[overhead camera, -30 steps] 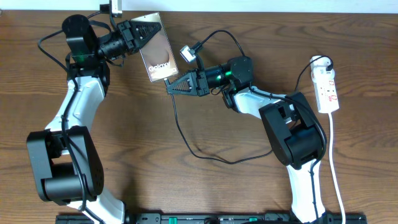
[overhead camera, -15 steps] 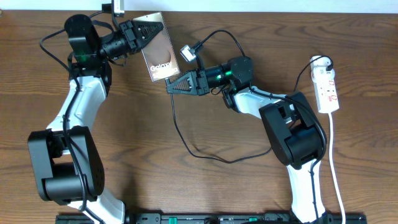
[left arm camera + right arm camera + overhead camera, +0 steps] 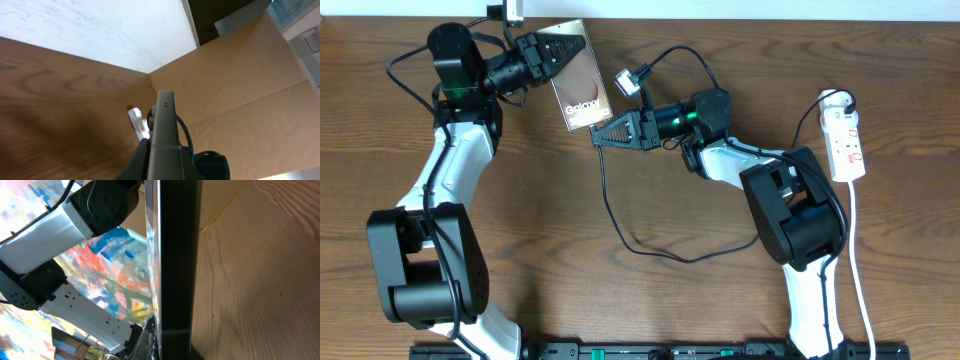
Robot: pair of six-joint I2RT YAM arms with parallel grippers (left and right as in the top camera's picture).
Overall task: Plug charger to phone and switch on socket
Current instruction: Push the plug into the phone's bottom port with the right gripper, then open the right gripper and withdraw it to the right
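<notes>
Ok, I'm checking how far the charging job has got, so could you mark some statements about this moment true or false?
1. The left gripper grips the phone. True.
2. The white plug sits in the power strip. False: it lies on the table near the phone, well apart from the strip.
3. The right gripper is wide open. False: it is shut, with the black cable running from its tip, close to the phone's lower edge.
4. The power strip lies on the right-hand side of the table. True.
</notes>
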